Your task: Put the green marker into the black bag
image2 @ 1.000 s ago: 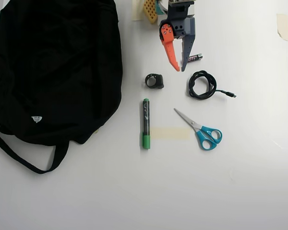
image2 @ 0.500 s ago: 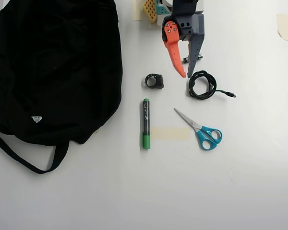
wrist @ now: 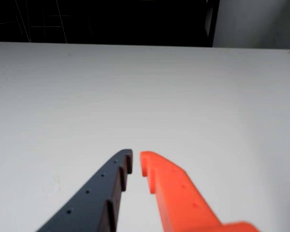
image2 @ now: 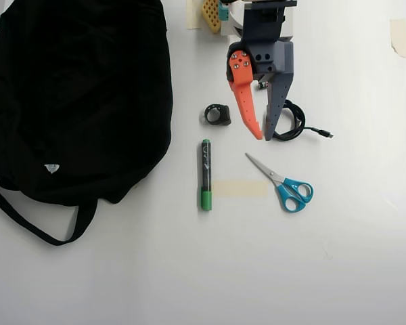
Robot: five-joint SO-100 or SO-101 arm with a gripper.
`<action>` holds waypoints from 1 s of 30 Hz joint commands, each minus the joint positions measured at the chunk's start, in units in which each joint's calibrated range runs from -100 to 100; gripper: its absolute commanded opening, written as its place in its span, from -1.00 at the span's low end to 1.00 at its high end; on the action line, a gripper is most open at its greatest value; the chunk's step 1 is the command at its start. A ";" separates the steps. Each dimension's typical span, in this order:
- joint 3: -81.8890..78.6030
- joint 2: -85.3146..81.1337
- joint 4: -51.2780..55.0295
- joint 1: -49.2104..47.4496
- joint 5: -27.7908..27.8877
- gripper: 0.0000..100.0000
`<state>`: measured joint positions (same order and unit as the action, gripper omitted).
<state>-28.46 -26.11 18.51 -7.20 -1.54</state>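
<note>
The green marker [image2: 206, 175] lies flat on the white table in the overhead view, pointing up and down the picture, with green at both ends. The black bag [image2: 74, 95] fills the upper left, with a small white logo tag and a strap trailing below it. My gripper [image2: 263, 137] hangs to the upper right of the marker, apart from it, fingertips pointing down the picture. Its orange and dark grey fingers are almost together with nothing between them. The wrist view shows the gripper [wrist: 135, 157] over bare white table; marker and bag are out of that view.
Blue-handled scissors [image2: 284, 184] lie right of the marker. A beige tape strip [image2: 239, 189] sits between them. A small black object [image2: 218, 114] lies above the marker. A coiled black cable [image2: 294, 122] lies beside the grey finger. The arm base stands at the top.
</note>
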 commanded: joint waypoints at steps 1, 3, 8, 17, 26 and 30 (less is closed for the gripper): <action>7.70 4.20 -1.11 0.77 0.28 -0.96; 10.04 6.53 -1.11 0.84 0.28 -0.96; 15.61 11.67 -1.19 0.84 0.28 -0.96; 26.03 21.13 -1.28 1.59 0.28 -0.96; 29.99 28.19 -6.62 2.41 0.28 -0.96; 29.90 30.43 -9.63 2.94 0.28 -0.96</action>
<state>-0.94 3.94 11.38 -4.63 -1.54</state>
